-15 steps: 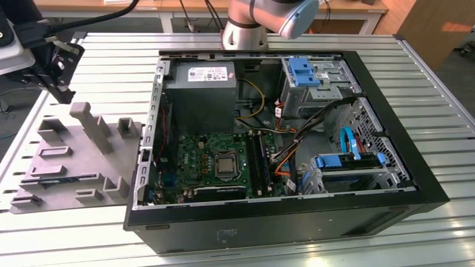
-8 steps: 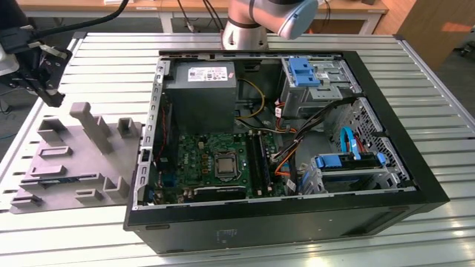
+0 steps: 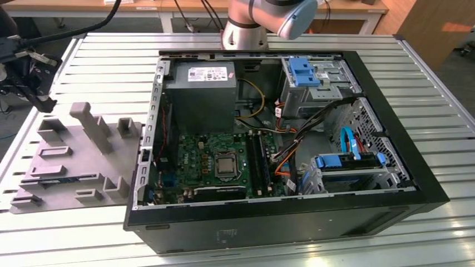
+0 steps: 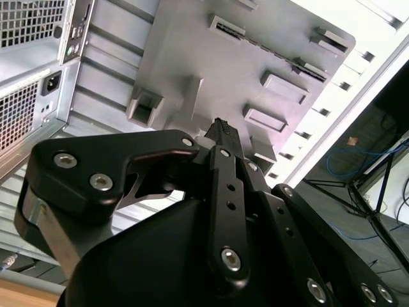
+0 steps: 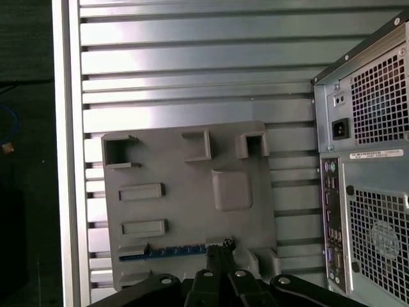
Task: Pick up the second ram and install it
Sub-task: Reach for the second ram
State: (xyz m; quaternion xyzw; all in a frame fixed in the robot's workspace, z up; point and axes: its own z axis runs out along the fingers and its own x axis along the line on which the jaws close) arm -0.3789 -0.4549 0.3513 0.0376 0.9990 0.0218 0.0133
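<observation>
- Slatted metal table [image 3: 415, 72] from edge to edge, wooden desks [image 3: 74, 6] along the back, and the grey tray [image 3: 74, 164] lying flat on the slats: that tray is our marker.
- Just beside the tray, on the exterior view's right of it, the open computer case [image 3: 297, 228] lies on its side. The green motherboard [image 3: 200, 153] faces up.
- On that board the processor [image 3: 224, 164] sits in the middle, and the long dark memory slots [image 3: 257, 161] run on its side away from the tray.
- The arm [image 3: 260, 19] stands beyond the case, well apart from the tray.
- The gripper [image 3: 43, 103] hangs in the air above the tray, toward its side away from the case. It is clear of the tray's upright blocks [image 3: 93, 125] and touches nothing.
- Looking down in the first wrist view, there's the second ram [image 5: 167, 251]: a thin blue strip standing on edge in a slot of the tray, near one of the tray's edges.
- In that same view the gripper's tip lines up with one end of the strip, but the exterior view puts it well above the tray.
- In both wrist views the fingers [image 4: 225, 179] are drawn together into one narrow black tip, with nothing caught between them.
- In the second wrist view the tray shows past that tip, with the case's vented rear panel [image 4: 25, 25] just beside the tray.
</observation>
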